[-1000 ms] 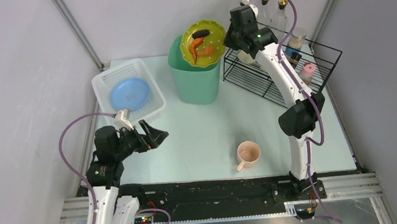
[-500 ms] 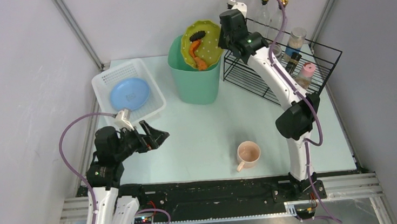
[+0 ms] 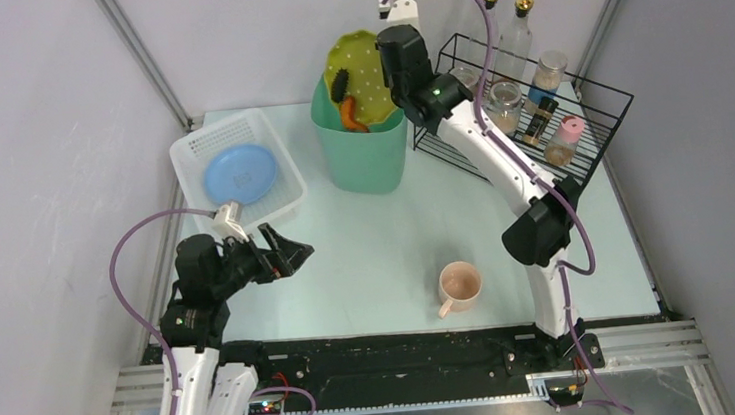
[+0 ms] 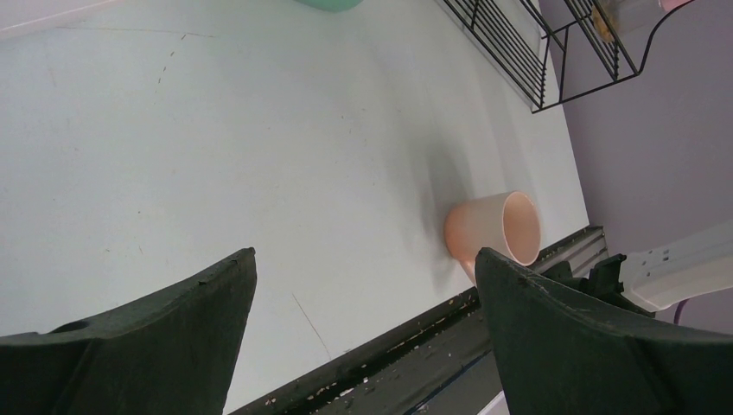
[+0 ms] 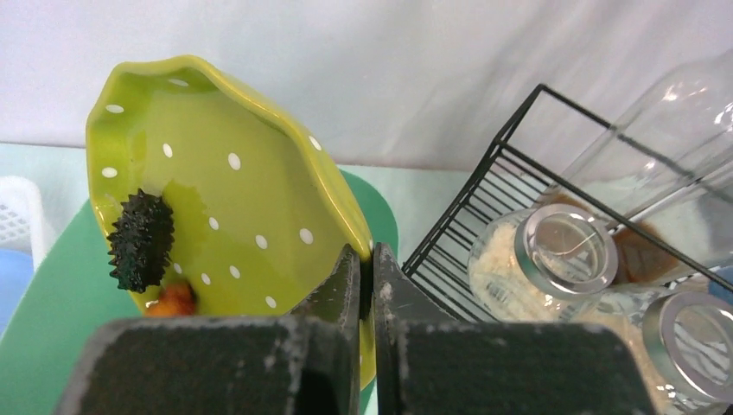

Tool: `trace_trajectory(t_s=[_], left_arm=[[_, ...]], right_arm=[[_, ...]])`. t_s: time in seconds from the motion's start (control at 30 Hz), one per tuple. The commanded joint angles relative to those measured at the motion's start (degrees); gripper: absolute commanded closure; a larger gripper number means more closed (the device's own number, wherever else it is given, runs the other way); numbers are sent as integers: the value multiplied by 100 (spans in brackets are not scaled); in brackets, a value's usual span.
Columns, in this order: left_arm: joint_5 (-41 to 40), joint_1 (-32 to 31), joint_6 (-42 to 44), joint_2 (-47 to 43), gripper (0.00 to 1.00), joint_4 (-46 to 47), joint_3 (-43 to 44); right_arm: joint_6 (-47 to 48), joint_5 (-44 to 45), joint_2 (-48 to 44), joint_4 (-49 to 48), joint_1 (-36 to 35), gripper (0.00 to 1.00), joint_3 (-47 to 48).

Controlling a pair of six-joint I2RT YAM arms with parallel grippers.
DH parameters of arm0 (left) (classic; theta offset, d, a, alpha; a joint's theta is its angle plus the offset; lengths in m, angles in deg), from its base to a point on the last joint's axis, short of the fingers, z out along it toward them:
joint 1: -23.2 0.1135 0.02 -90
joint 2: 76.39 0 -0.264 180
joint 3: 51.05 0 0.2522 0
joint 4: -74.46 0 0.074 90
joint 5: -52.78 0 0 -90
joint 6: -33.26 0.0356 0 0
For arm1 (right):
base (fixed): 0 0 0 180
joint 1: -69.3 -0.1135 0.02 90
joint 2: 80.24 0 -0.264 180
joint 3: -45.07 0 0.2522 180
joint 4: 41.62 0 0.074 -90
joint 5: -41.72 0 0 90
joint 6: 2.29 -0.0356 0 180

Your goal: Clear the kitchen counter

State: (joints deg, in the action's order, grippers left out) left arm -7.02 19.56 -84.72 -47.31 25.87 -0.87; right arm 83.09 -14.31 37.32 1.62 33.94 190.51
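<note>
My right gripper [image 3: 384,72] [image 5: 364,252] is shut on the rim of a green dotted plate [image 3: 357,72] [image 5: 233,199], held steeply tilted over the green bin [image 3: 362,148]. A black spiky piece [image 5: 138,240] and an orange scrap [image 5: 175,301] slide toward the plate's low edge. A pink mug [image 3: 460,286] [image 4: 494,226] stands on the kitchen counter [image 3: 377,247] near its front edge. My left gripper [image 3: 292,248] [image 4: 365,259] hangs open above the counter's front left, with nothing between its fingers.
A white perforated basket [image 3: 200,152] at the back left holds a blue plate [image 3: 239,174]. A black wire rack [image 3: 595,97] [image 5: 510,173] at the back right holds jars and bottles. A black rail [image 3: 406,347] runs along the counter's front edge.
My right arm has swung left and tipped the green plate steeper over the bin; the food has slid toward its low edge. The left arm has not moved.
</note>
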Motion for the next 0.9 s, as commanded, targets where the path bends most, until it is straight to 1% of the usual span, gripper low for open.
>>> trace_trajectory(t_s=[0.0,0.1,0.17,0.3,0.37,0.87], left_arm=[[72,-40,84,-74,0,189,-13],[74,-45,87,-82,0,193,-13],[68,-56,82,-91,0,191,-13],[74,-58,76,-102,0,194,-18],[71,-67,82,-111,0,197,-13],[69,-110,83,-122,0,198,-13]], right_arm=[[758,680,-243,-1895,-170,100,207],[1306,995,-204,-2263,-325,100,208],[1831,1235,-162,-2652,-429,100,179],[3073,1548,-95,-3779,-614,100,-47],[3431,1654,-85,-4193,-684,100,-189],[5124,1795,-164,-5955,-874,100,-827]])
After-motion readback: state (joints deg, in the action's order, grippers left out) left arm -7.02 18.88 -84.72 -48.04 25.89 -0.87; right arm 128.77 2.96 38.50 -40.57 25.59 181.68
